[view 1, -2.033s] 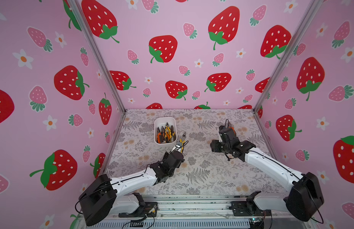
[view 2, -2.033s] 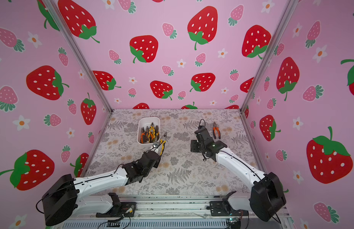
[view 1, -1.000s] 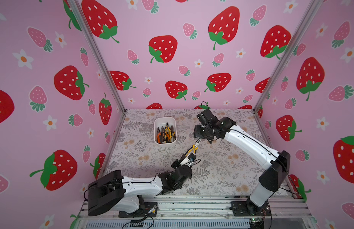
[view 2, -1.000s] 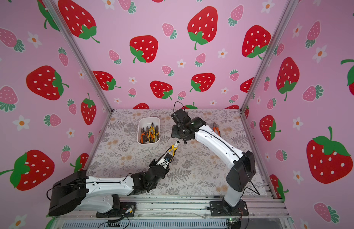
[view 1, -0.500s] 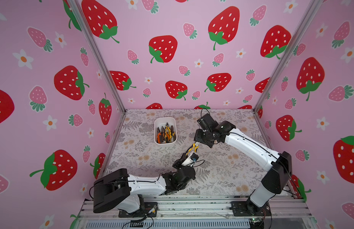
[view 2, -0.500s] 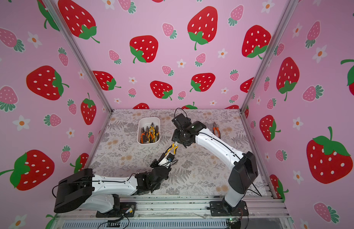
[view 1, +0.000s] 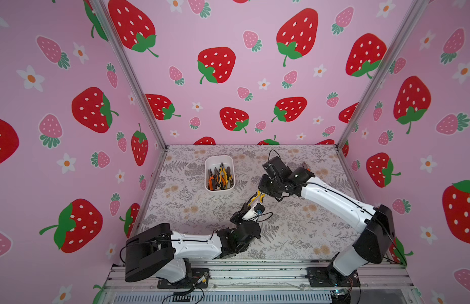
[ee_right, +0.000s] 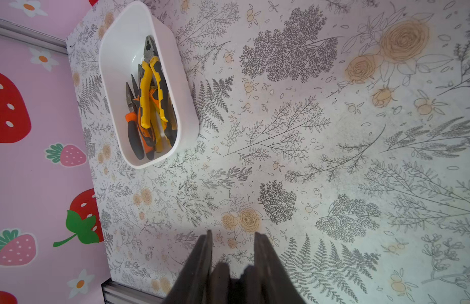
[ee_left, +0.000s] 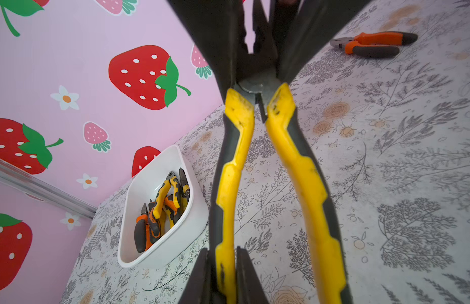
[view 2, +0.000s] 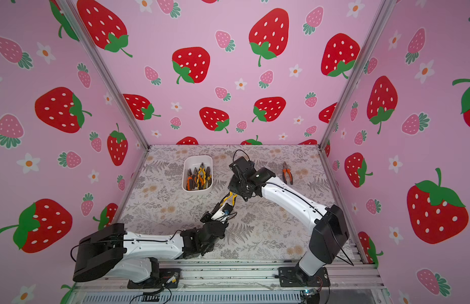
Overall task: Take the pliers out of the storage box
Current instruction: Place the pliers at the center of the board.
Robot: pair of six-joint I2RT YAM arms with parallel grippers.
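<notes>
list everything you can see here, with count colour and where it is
box: one, white, back of the table, left of centre
boxed pliers: several, exact count unclear, orange-black and yellow-black, piled in the box
held pliers: one, yellow-black, in the air over mid-table, between both grippers
loose pliers: one, orange with dark grips, lying on the table, back right
table: one, grey-and-tan floral, under everything
walls: three, pink with strawberries, around the table
left gripper: one, black, shut on one handle of the held pliers
right gripper: one, black, closing on the head of the held pliers
</notes>
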